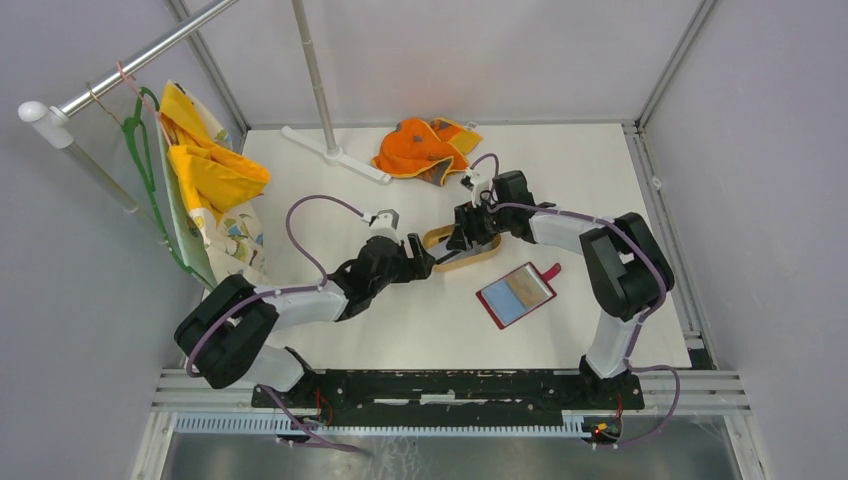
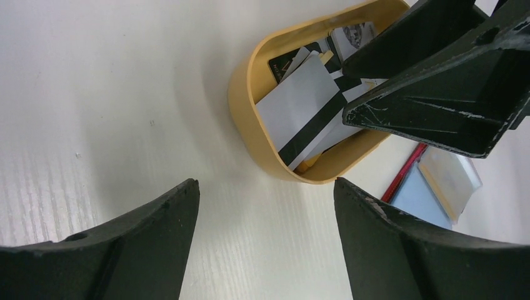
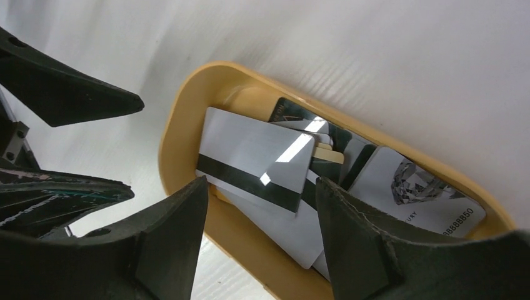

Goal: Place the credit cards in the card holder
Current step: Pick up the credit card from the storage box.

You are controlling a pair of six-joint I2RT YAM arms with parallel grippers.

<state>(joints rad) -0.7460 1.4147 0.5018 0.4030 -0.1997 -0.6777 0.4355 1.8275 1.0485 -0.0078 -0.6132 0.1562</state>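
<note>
The credit cards, white and grey with dark stripes, lie piled in a tan oval tray. My right gripper is open just above the pile. One finger is by the tray's near wall and the other is over the cards, with nothing clamped. My left gripper is open over bare table, just short of the tray's rounded end, with the cards beyond it. The card holder lies open to the right of the tray, red-edged with a pale blue inside, apart from both grippers.
An orange cloth lies at the back of the table. A white stand base with a pole sits left of it. Yellow patterned clothes hang on a rail at the far left. Walls close in on three sides.
</note>
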